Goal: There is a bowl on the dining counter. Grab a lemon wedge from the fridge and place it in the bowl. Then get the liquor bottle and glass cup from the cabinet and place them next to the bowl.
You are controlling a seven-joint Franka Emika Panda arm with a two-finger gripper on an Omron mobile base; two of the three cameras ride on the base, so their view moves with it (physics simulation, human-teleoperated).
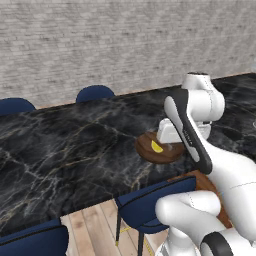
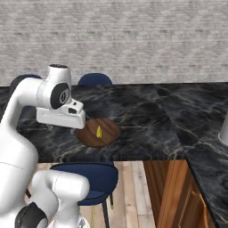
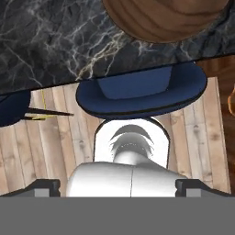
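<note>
The dark-brown wooden bowl (image 1: 146,146) (image 2: 109,128) (image 3: 165,20) sits near the front edge of the black marble dining counter (image 1: 65,145) (image 2: 142,111) (image 3: 46,41). A small yellow lemon wedge (image 1: 156,147) (image 2: 99,131) lies inside it. My gripper (image 1: 170,141) (image 2: 60,123) (image 3: 119,186) hovers just above the bowl's near-left side, tilted down and back toward the base. Its fingertips (image 3: 43,186) stand far apart, open, with nothing between them. The fridge is out of view.
A blue chair (image 1: 155,200) (image 2: 100,178) (image 3: 142,92) is tucked under the counter edge right below the bowl. More blue chairs (image 1: 95,93) (image 2: 95,79) stand on the far side by the brick wall. A white object (image 2: 224,131) sits at the right edge.
</note>
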